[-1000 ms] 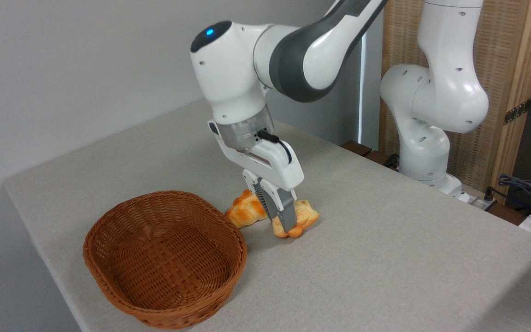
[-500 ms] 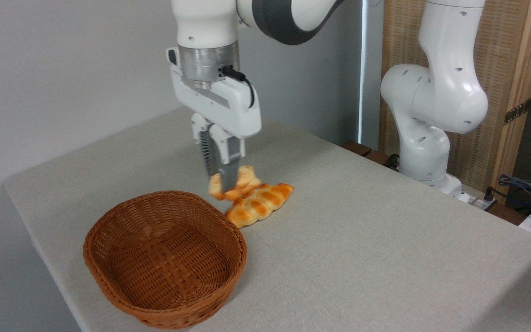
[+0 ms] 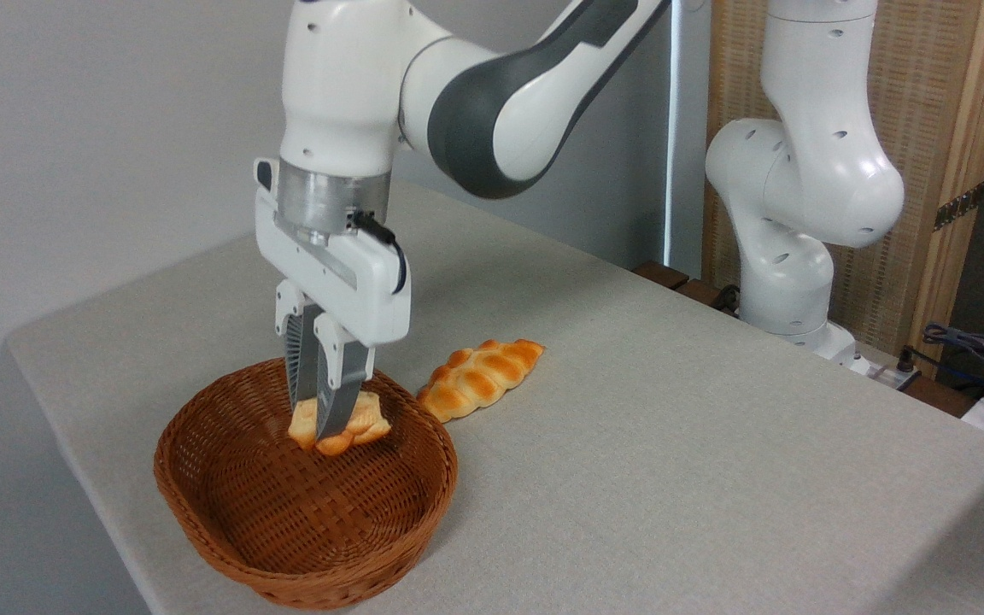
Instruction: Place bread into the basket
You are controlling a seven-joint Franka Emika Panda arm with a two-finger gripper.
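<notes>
The bread (image 3: 364, 424), a small lumpy pale golden-orange bun, hangs in the air over the inside of the basket (image 3: 202, 504), pinched between my fingers. My gripper (image 3: 321, 423) points down at a slight tilt and is shut on the bun, whose middle is hidden behind the grey fingers. The basket is an oval reddish-brown wicker one at the table's front left, with nothing lying on its woven floor. The bun is above the basket's back half, a little below rim height.
A longer braided golden-brown loaf (image 3: 482, 378) lies on the grey table (image 3: 671, 478) just right of the basket's rim. My arm's white base (image 3: 787, 290) stands at the back right. Cables (image 3: 970, 350) lie at the far right edge.
My gripper lifted the bun off the table beside the braided loaf, carried it left and then lowered it over the basket. The loaf and basket have stayed put.
</notes>
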